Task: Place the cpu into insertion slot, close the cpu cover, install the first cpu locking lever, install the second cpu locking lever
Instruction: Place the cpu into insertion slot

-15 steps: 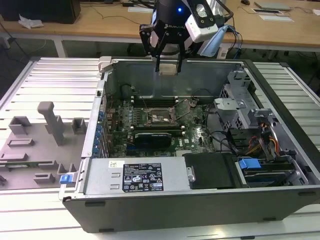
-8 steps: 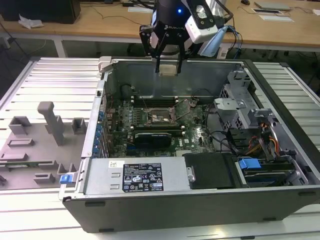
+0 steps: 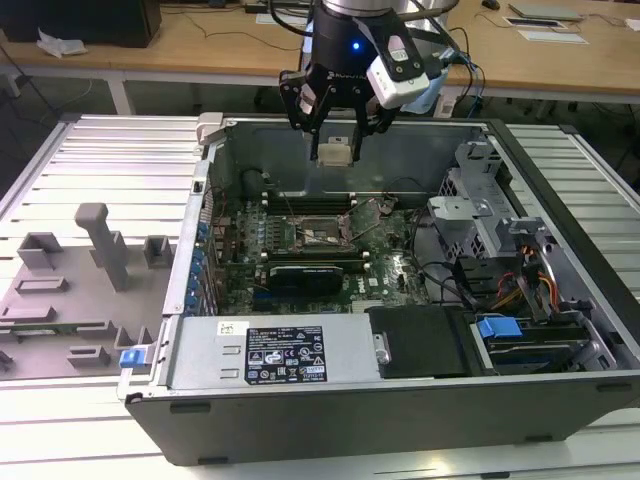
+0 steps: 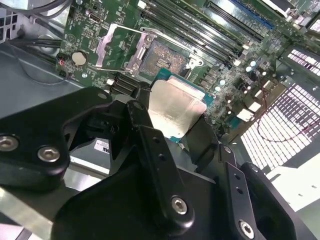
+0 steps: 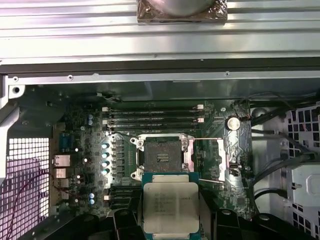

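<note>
My gripper (image 3: 333, 148) hangs above the open computer case, shut on the cpu (image 3: 333, 154). In both wrist views the cpu (image 5: 170, 207) (image 4: 175, 107) is a silvery square chip with a green edge, clamped between two black fingers (image 5: 125, 224). The insertion slot (image 5: 161, 159) (image 4: 167, 57) (image 3: 322, 232) lies bare on the green board, well below the chip. The cpu cover (image 5: 211, 160) (image 4: 117, 47) is swung open and slants up beside the slot. Thin wire levers (image 5: 210, 139) stand free along the cover's edges.
Memory slots (image 5: 152, 116) run along the far side of the slot. The case walls (image 3: 200, 190) ring the board, with a power supply (image 3: 280, 355) in front and a drive cage (image 3: 480, 215) on the exterior view's right. Grey fixtures (image 3: 100, 245) stand on the table outside.
</note>
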Robot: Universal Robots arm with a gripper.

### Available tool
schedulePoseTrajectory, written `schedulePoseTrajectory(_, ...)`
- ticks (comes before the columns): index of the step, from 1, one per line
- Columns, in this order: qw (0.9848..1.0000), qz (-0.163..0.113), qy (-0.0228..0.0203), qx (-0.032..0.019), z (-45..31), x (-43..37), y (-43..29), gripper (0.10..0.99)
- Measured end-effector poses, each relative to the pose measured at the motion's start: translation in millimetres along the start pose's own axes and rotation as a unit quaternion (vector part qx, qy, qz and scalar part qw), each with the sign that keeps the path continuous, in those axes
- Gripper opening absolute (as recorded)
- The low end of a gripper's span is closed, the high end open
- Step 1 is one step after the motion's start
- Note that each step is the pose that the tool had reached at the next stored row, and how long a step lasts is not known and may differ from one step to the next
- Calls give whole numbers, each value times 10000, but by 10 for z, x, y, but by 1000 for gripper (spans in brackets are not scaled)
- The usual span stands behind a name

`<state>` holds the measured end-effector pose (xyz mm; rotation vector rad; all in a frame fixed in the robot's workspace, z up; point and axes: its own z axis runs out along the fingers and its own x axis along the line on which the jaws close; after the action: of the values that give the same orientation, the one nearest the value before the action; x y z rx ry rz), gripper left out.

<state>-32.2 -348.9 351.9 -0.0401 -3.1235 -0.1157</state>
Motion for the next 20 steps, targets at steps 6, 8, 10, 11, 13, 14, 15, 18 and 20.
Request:
schedulePoseTrajectory(6,10000,3,-2,67,108,-1,0,541)
schedulePoseTrajectory(8,9999,18,-4,118,141,-2,3,541)
schedulePoseTrajectory(10,9999,69,-8,146,164,-3,4,541)
schedulePoseTrajectory(11,9998,99,-10,148,170,-3,4,541)
schedulePoseTrajectory(13,9996,226,-17,147,185,-3,3,541)
schedulePoseTrajectory(14,9992,372,-26,144,199,-3,2,541)
schedulePoseTrajectory(15,9989,454,-31,143,207,-3,1,541)
schedulePoseTrajectory(18,9970,761,-49,138,236,-4,-1,541)
schedulePoseTrajectory(20,9952,967,-61,134,252,-4,-2,541)
